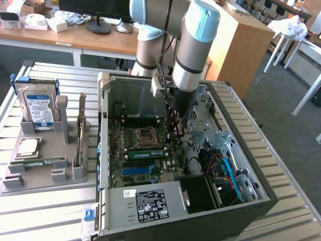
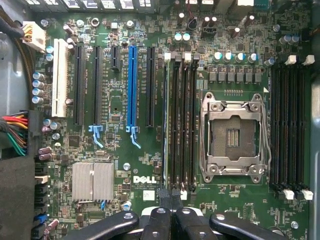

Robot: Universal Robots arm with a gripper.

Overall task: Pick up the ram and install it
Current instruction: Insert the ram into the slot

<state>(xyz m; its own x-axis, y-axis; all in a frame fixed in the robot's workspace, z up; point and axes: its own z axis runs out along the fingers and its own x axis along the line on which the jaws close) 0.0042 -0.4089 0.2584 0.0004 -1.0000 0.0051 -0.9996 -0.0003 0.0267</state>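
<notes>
A long green ram stick [image 1: 145, 153] stands on edge in a slot of the motherboard [image 1: 150, 168] inside the open computer case. My gripper [image 1: 175, 133] hangs just above the board, by the stick's end on the exterior view's right. I cannot tell whether it touches the stick. In the wrist view the black fingers [image 2: 159, 222] are pressed together with nothing between them, so the gripper [image 2: 168, 200] is shut over the end of the black memory slots [image 2: 180, 120]. A second green stick [image 1: 40, 161] lies in the grey holder outside the case.
The grey holder [image 1: 45, 173] on the exterior view's left also carries a hard drive [image 1: 35, 103], a silver processor [image 1: 27, 146] and an upright card [image 1: 80, 131]. The open processor socket [image 2: 232, 135], a blue slot [image 2: 132, 85] and a heatsink [image 2: 92, 181] surround the memory slots. Case walls and cables [image 1: 225, 168] hem in the arm.
</notes>
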